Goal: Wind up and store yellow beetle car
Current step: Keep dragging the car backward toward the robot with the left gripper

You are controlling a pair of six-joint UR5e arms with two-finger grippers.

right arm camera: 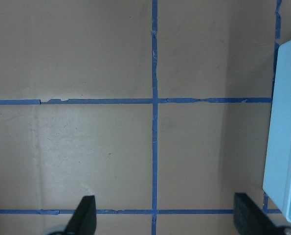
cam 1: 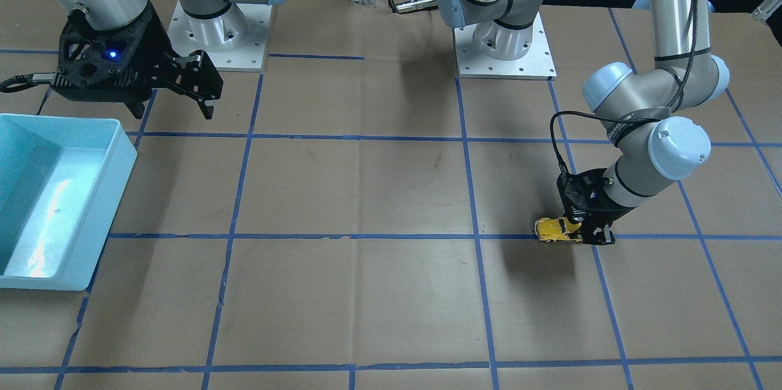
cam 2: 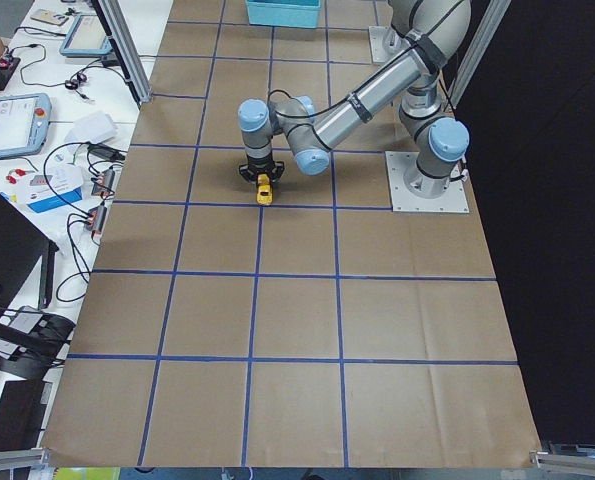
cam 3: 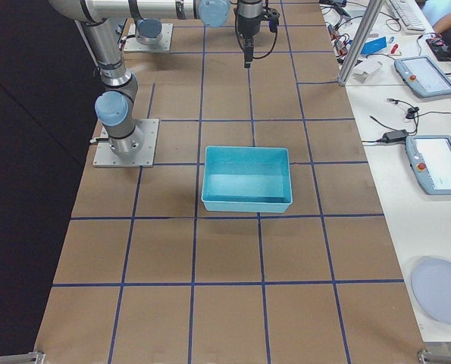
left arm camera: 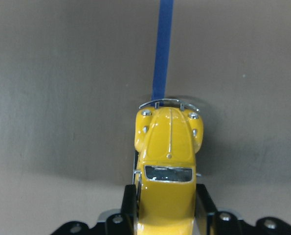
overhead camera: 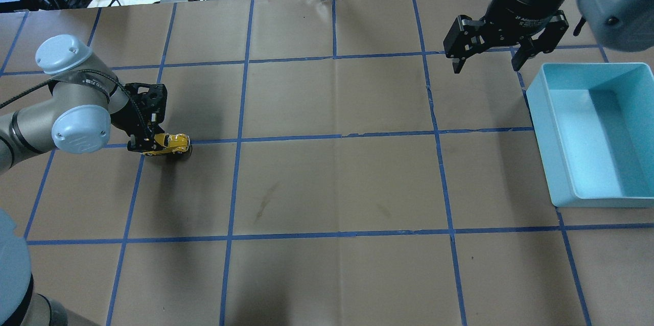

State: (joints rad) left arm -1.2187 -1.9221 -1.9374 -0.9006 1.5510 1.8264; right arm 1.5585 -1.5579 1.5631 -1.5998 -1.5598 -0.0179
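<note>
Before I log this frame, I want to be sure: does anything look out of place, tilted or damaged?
Nothing serious. The car is held level and straight in the left gripper, the bin lies flat, and the right gripper hangs open. Only the blue tape is frayed in spots.

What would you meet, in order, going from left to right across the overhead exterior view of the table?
yellow beetle car → right gripper → light blue bin
</note>
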